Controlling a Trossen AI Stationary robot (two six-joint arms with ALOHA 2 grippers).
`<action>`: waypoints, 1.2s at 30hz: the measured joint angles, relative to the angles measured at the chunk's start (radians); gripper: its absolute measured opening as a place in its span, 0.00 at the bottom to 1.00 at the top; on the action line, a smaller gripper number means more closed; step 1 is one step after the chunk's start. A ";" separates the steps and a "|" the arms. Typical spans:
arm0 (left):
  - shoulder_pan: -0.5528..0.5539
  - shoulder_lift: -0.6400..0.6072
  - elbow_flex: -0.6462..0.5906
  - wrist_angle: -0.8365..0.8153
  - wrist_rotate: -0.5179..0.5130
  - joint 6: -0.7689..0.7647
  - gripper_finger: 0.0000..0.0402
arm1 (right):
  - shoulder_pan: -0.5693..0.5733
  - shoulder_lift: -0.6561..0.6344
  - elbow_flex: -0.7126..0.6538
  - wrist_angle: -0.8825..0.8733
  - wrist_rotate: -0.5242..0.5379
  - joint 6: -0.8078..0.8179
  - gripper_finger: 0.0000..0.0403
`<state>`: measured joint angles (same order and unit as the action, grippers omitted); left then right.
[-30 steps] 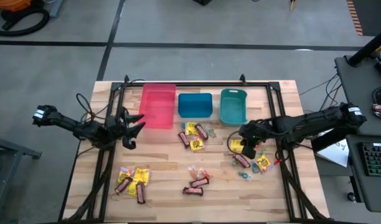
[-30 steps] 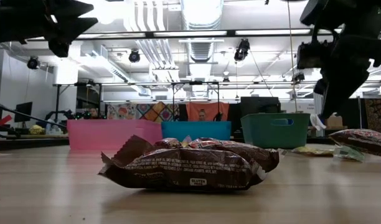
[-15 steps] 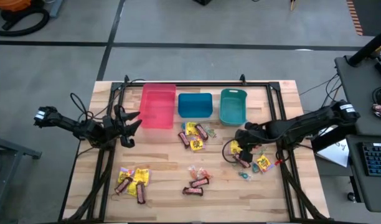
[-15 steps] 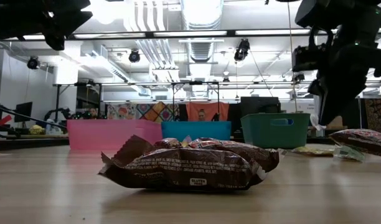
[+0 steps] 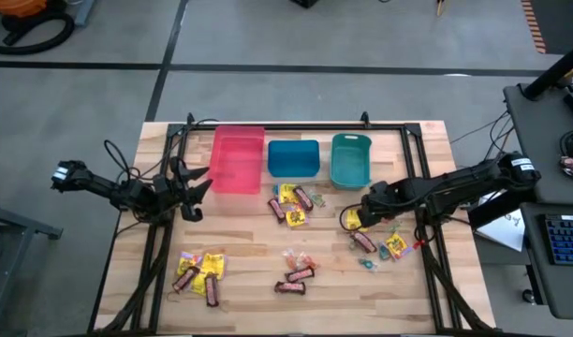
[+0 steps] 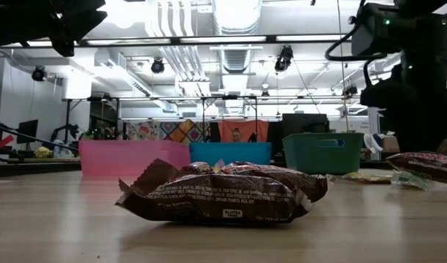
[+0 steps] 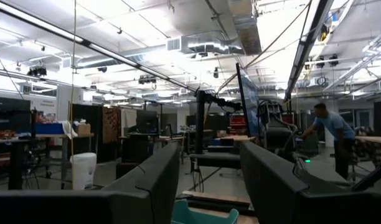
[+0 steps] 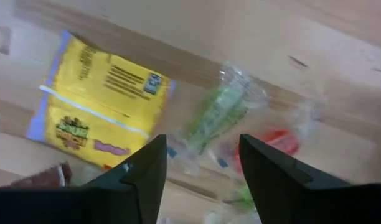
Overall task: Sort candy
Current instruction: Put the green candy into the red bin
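A workshop with grey floor and exposed ceiling ducts surrounds a pale wooden surface (image 5: 268,271), framed by black rails. Along its far side stand three bins in a row: pink bin (image 5: 237,159), blue bin (image 5: 294,158) and teal bin (image 5: 351,159).

The left arm waits at the surface's left edge, just beside the pink bin; its left tool (image 5: 195,194) is lifted off the wood with its fingers spread apart, holding nothing. The right arm reaches in from the right, and the right tool (image 5: 369,213) is low over the right-hand scatter of candy. In the right wrist view its fingers stand apart and empty, straddling a clear-wrapped green piece (image 8: 214,119), with a yellow packet (image 8: 98,118) to one side and a clear-wrapped red piece (image 8: 279,140) to the other.

The candy is unsorted and on the wood: a cluster (image 5: 294,203) in front of the blue bin, a group (image 5: 199,272) near the left front corner, a few bars (image 5: 296,276) at the middle front, and the pieces (image 5: 380,241) under and beside the right tool. Dark brown bars lie in the foreground of the low view. No candy can be seen in any bin.

The step in hand looks like the approach for a pick on the right. The next move calls for lowering squarely over one sweet and closing without catching its neighbours, since they lie close together.

Compared with a second ago, the right tool has shifted and dropped nearer the wood; the left arm has drawn back slightly leftward. The candy lies as it did.
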<state>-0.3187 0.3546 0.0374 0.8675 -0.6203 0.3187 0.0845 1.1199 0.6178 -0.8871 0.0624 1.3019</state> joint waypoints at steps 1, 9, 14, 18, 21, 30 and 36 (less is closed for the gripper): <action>0.000 0.000 0.000 0.005 0.000 0.004 0.39 | 0.000 0.006 0.000 -0.001 0.001 0.011 0.48; 0.000 -0.002 0.000 0.007 0.000 0.013 0.39 | 0.000 0.087 0.000 0.017 0.017 0.021 0.40; 0.000 -0.002 0.000 0.007 0.000 0.014 0.39 | 0.000 0.136 0.000 0.061 0.016 0.006 0.26; 0.000 -0.002 0.000 0.007 -0.001 0.013 0.39 | 0.000 0.146 0.000 0.085 0.016 -0.016 0.11; 0.000 -0.002 0.000 0.007 -0.001 0.014 0.39 | 0.000 0.140 0.000 0.090 0.016 -0.020 0.04; 0.000 -0.002 0.000 0.007 -0.001 0.013 0.39 | 0.000 0.037 0.083 0.069 -0.014 -0.074 0.03; 0.000 -0.001 0.000 0.007 -0.001 0.012 0.39 | 0.000 -0.016 0.235 0.132 0.031 -0.288 0.03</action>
<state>-0.3187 0.3538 0.0376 0.8742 -0.6212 0.3309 0.0845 1.1034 0.8525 -0.7556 0.0930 1.0136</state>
